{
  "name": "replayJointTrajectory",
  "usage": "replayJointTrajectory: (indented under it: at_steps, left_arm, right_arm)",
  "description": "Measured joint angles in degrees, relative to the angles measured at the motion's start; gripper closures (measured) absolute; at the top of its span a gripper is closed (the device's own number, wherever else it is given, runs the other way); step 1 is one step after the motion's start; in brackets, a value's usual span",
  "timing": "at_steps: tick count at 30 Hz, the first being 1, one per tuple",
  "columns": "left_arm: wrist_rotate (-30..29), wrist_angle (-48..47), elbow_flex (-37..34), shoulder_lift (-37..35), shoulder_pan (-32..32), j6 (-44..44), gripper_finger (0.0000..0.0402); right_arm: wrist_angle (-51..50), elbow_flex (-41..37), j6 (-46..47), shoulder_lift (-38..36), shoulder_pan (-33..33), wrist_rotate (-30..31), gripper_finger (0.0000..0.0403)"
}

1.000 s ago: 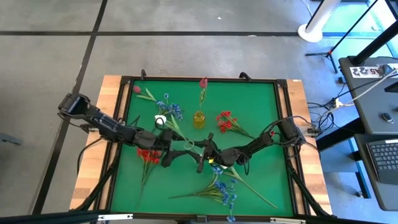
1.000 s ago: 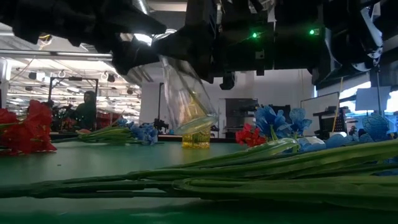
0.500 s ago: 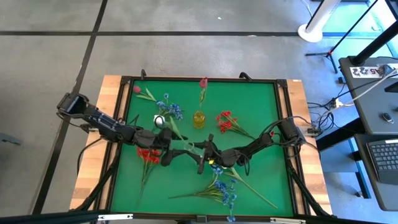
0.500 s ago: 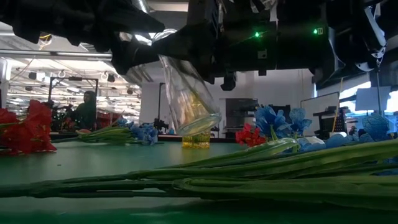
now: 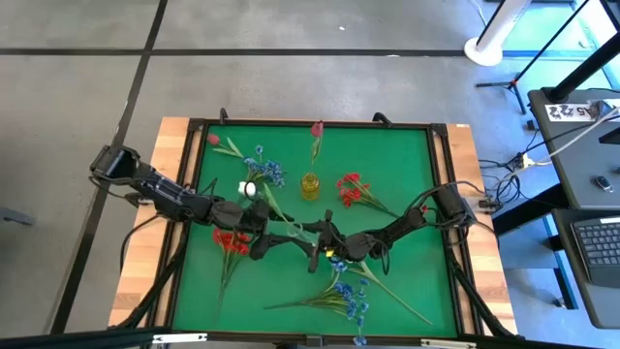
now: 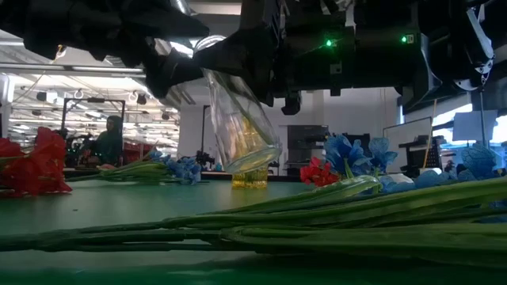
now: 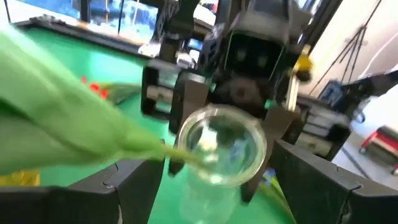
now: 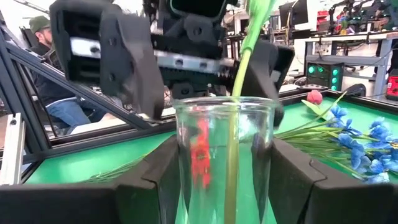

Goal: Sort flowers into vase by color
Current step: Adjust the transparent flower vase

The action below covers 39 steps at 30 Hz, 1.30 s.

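Tilting little since a second ago mid-frame, right gripper (image 5: 320,242) clamps glass vase (image 6: 240,123); left gripper (image 5: 260,231), wide open, has released the white flower's stem (image 8: 239,81) inside.

From above, both arms cover the clear vase (image 6: 240,127), so it barely shows there. In the left wrist view the green stem (image 7: 74,118) is badly blurred. The right wrist view cuts off the vase's base. The person (image 6: 108,141) beyond the counter is too small to make out.
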Motion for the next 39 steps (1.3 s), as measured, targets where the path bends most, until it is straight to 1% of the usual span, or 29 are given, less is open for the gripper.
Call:
replayJointTrajectory:
  at_steps: [13, 15, 18, 22, 26, 29, 33, 39]
  left_arm:
    - [1.9, 1.4, 0.1, 0.2, 1.3, 0.2, 0.0111]
    - [3.1, 2.7, 0.2, 1.6, 1.3, 0.0, 0.0111]
    - [3.2, 4.2, 0.5, 4.6, 1.3, -0.8, 0.0111]
    - [3.3, 4.4, 2.9, 7.9, 1.3, -1.0, 0.0111]
    - [2.5, 4.1, 5.1, 9.1, 1.3, 0.7, 0.0111]
    - [2.1, 3.6, 5.5, 9.3, 1.5, 1.3, 0.0112]
    - [2.2, 1.8, 5.6, 9.2, 1.5, 0.7, 0.0125]
    - [1.9, 0.4, 5.7, 9.1, 1.5, 0.1, 0.0169]
  right_arm:
    - [0.0, 0.0, 0.0, 0.0, 0.0, 0.1, 0.0225]
    - [0.0, 0.0, 0.1, 0.0, 0.0, 0.1, 0.0225]
    - [-0.1, -0.1, 0.1, 0.0, -0.1, 0.1, 0.0225]
    - [-0.3, -0.2, 0.1, 0.0, 0.0, 0.2, 0.0225]
    - [0.0, -0.1, 0.2, 0.0, -0.1, 0.2, 0.0225]
    - [-0.1, -0.1, 0.2, 0.0, -0.1, 0.2, 0.0225]
    - [-0.6, -0.1, 0.2, 0.0, -0.1, 0.1, 0.0225]
    - [-0.7, -0.1, 0.5, 0.0, -0.1, 0.0, 0.0225]
